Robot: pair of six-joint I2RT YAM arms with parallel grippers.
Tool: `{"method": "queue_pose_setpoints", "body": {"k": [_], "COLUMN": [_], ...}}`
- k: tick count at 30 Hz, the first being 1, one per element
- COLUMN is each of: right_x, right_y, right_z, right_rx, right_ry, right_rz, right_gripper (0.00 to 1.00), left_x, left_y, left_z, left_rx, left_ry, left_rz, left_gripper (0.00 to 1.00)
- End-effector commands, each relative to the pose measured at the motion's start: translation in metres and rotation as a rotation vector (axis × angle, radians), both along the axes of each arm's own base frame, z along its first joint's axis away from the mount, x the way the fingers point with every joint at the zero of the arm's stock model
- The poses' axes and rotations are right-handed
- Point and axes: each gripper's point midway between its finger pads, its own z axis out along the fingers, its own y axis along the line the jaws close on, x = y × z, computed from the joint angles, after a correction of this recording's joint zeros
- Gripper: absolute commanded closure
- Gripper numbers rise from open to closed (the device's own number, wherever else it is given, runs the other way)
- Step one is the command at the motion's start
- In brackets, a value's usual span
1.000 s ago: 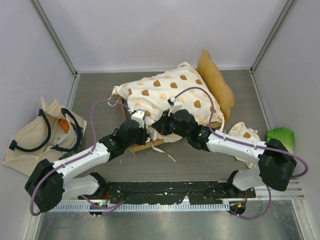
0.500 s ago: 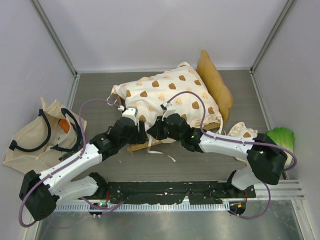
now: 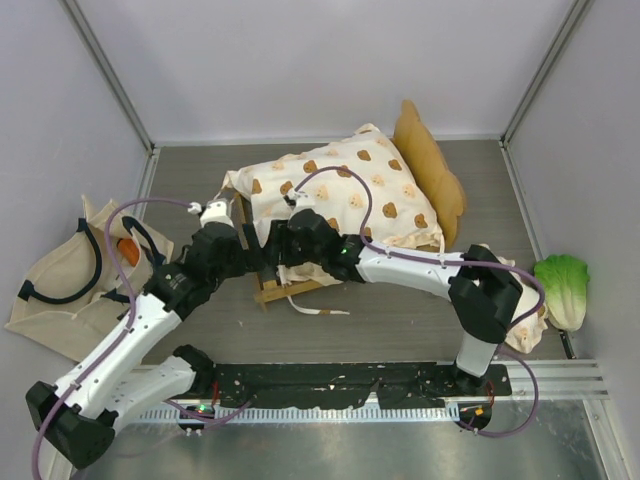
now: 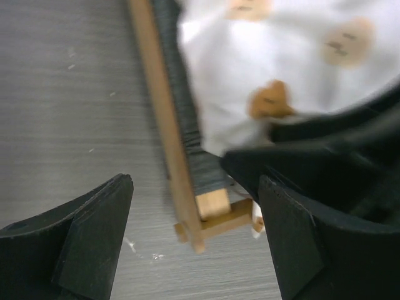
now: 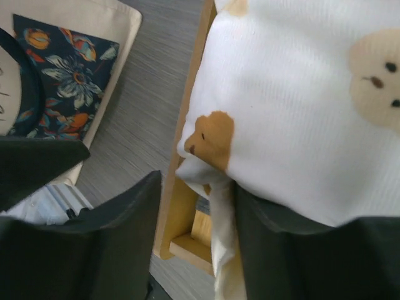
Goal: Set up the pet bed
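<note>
The pet bed's light-wood frame (image 3: pixel 275 291) stands mid-table with its scalloped headboard (image 3: pixel 432 165) at the right. The cream bear-print cushion (image 3: pixel 340 190) lies on it. My left gripper (image 3: pixel 257 258) is open at the bed's near-left corner. In the left wrist view it (image 4: pixel 197 250) has the frame's corner post (image 4: pixel 211 203) between its fingers, apart from both. My right gripper (image 3: pixel 279 250) is right beside it. In the right wrist view it (image 5: pixel 197 231) is open, straddling the cushion's corner (image 5: pixel 209 134), its tie and the frame rail (image 5: pixel 176 212).
A beige tote bag (image 3: pixel 60 285) with black handles lies at the left wall, also in the right wrist view (image 5: pixel 69 56). A green lettuce toy (image 3: pixel 562 288) lies at the right wall. A small bear-print pillow (image 3: pixel 528 322) lies mostly under the right arm. A cream tie (image 3: pixel 312 306) trails on the floor.
Both grippers have slid left along the bed's near side to its near-left corner. The right arm now covers most of the small pillow. The bed and cushion have hardly moved.
</note>
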Motion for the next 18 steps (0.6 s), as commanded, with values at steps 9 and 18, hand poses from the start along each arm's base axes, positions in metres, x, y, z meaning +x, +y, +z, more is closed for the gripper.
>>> {"method": "queue_pose_setpoints", "body": {"k": [9, 18], "right_x": [-0.082, -0.123], "right_y": [-0.073, -0.151], "right_z": [0.029, -0.033], "right_rx": [-0.068, -0.061], "right_ry": [0.055, 0.143], "right_rz": [0.093, -0.108], "right_gripper": [0.24, 0.7], "left_x": [-0.015, -0.01], "left_y": [0.003, 0.002], "left_z": [-0.043, -0.079], "left_rx": [-0.164, -0.195], "left_ry": [0.19, 0.179], "left_rz": [0.044, 0.081], "left_gripper": [0.15, 0.43]}}
